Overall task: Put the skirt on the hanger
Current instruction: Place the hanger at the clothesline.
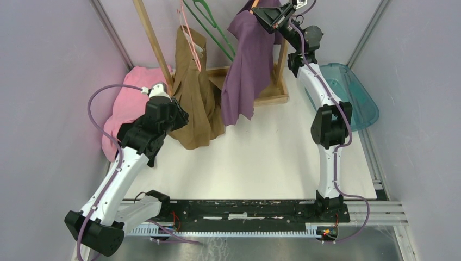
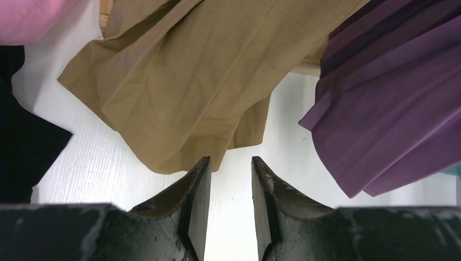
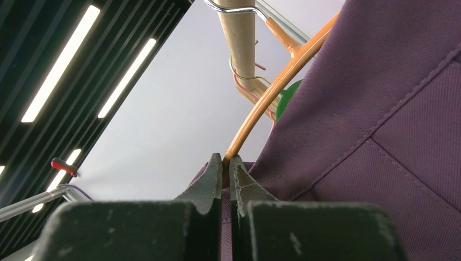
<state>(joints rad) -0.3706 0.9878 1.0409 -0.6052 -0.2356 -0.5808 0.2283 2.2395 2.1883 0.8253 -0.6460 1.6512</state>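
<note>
On your left, the left gripper hovers well above the surface, jaws partly open and empty, beside a hung tan skirt. High right, the right gripper, jaws closed, pinches the purple skirt onto the orange hanger. Probably final seating; next, release gently.

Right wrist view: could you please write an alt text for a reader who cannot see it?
The right gripper is shut on the lower end of an orange hanger, with purple skirt fabric pinched there too and filling the right side. Above, the hanger hangs from a wooden pole.
</note>
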